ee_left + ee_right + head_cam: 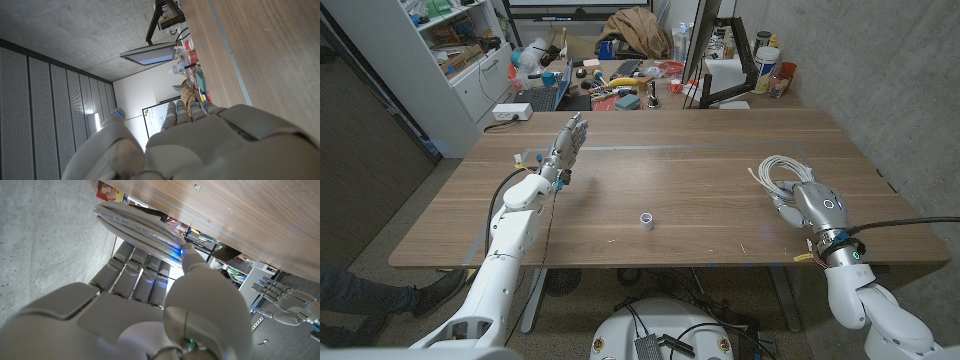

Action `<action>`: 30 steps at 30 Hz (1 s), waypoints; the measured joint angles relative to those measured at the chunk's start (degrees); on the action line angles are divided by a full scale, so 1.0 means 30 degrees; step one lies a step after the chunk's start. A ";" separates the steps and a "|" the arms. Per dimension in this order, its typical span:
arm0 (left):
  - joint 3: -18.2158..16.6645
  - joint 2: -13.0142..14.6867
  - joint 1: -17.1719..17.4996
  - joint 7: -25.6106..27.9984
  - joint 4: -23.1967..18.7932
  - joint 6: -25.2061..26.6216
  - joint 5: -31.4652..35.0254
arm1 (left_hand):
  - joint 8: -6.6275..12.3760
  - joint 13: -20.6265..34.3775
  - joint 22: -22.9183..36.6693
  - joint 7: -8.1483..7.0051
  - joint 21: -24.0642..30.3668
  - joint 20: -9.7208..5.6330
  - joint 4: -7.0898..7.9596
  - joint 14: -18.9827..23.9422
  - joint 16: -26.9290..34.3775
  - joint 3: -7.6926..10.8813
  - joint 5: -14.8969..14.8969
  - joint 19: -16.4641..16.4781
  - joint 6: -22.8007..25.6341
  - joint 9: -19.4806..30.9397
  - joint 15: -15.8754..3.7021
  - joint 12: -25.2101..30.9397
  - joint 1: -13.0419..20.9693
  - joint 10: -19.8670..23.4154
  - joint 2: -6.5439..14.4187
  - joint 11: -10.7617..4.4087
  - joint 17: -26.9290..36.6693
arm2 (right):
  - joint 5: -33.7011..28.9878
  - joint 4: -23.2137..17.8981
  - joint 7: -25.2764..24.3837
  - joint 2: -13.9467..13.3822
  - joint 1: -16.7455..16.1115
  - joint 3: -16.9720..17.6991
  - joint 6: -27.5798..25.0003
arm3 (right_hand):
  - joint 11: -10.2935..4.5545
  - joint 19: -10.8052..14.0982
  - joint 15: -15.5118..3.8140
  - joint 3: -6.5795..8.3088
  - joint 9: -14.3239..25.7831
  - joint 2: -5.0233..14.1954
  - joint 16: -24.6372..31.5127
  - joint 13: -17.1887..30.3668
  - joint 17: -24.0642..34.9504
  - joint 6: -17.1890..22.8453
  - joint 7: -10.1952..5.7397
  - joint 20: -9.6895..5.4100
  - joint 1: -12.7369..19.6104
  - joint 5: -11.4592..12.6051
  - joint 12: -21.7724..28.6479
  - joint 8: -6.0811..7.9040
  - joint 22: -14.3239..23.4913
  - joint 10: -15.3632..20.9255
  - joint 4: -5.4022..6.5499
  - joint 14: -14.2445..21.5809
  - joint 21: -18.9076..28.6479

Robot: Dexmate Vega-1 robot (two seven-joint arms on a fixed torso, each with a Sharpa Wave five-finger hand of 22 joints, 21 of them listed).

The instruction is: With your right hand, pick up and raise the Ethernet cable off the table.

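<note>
Head view, right of frame: we have closed our right hand (807, 207) on the coiled Ethernet cable (777, 173), fingers grasping its strands; the coil is lifted off the table (700, 160). Left hand (566, 146) idling, fingers spread.

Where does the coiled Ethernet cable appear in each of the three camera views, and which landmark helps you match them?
Head view: the Ethernet cable is held coiled above the wooden table at the right, in the right hand.
Left wrist view: the cable is not in this picture.
Right wrist view: the cable crosses just beyond the right hand's fingers.
Shared landmark: the wooden table, seen in all three views.
</note>
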 measured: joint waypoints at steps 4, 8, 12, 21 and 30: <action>0.0028 -0.0032 0.0019 0.0024 -0.0087 -0.0009 0.0018 | 0.0000 -0.0001 0.0000 0.0000 0.0000 0.0000 -0.0007 0.0000 0.0000 -0.0007 0.0000 0.0000 0.0000 0.0000 0.0000 0.0000 0.0000 0.0000 0.0000 0.0000 0.0000 | -0.0125 -0.0190 -0.0001 0.0054 -0.0101 0.0263 0.0062 | -0.0001 0.0000 -0.0032 -0.0102 0.0001 0.0004 0.0001 0.0000 0.0000 0.0003 -0.0003 0.0000 -0.0004 0.0000 0.0001 0.0043 -0.0001 0.0001 0.0054 0.0104 0.0147; 0.0052 -0.0055 0.0034 0.0045 -0.0141 -0.0016 0.0034 | 0.0000 0.0000 0.0000 0.0000 0.0000 0.0000 -0.0079 0.0000 0.0000 -0.0078 0.0000 0.0000 0.0000 0.0000 0.0000 0.0000 0.0000 0.0000 0.0000 0.0000 0.0000 | -0.0260 -0.0356 0.0006 0.0107 -0.0198 0.0512 0.0155 | -0.0001 0.0000 -0.0024 -0.0102 0.0005 0.0008 0.0002 0.0000 0.0000 0.0004 -0.0004 0.0000 -0.0007 0.0000 0.0000 0.0059 -0.0002 0.0002 0.0055 0.0112 0.0147; 0.0062 -0.0063 0.0038 0.0067 -0.0157 -0.0034 0.0056 | 0.0000 0.0000 0.0000 0.0000 0.0000 0.0001 -0.0079 0.0000 0.0000 -0.0078 0.0000 0.0000 0.0000 0.0000 0.0000 0.0000 0.0000 0.0000 0.0000 0.0000 0.0000 | -0.0297 -0.0465 0.0008 0.0169 -0.0264 0.0719 0.0208 | -0.0001 0.0000 -0.0102 -0.0154 0.0012 0.0035 0.0003 0.0001 0.0001 0.0006 -0.0006 0.0000 -0.0034 -0.0001 0.0001 0.0060 -0.0002 0.0004 0.0004 0.0240 0.0147; 0.0143 -0.0090 0.0044 0.0074 -0.0233 -0.0060 0.0105 | 0.0000 -0.0001 0.0000 0.0070 0.0000 0.0000 -0.0079 0.0000 0.0000 -0.0077 0.0001 0.0000 0.0070 0.0000 0.0000 0.0000 0.0075 0.0000 0.0075 0.0000 0.0000 | -0.0582 -0.0740 0.0010 0.0358 -0.0361 0.1140 0.0507 | -0.0101 0.0000 -0.0102 -0.0155 0.0018 0.0036 0.0014 0.0001 0.0001 0.0067 -0.0066 0.0000 -0.0036 -0.0005 0.0001 0.0057 -0.0005 0.0114 0.0004 0.0239 0.0146; 0.0184 -0.0098 -0.0167 0.0033 -0.0123 -0.0154 0.0110 | 0.0000 -0.0001 0.0000 0.0069 0.0000 0.0001 -0.0078 0.0000 0.0000 -0.0077 0.0000 0.0001 0.0069 0.0000 0.0000 0.0000 0.0075 0.0000 0.0075 -0.0001 0.0000 | -0.0668 -0.1073 0.0005 0.0611 -0.0406 0.1598 0.0844 | -0.0100 -0.0001 -0.0201 -0.0156 0.0017 0.0032 0.0015 0.0002 0.0002 0.0075 -0.0072 0.0000 -0.0032 -0.0022 -0.0144 0.0019 -0.0007 0.0174 0.0004 0.0347 0.0296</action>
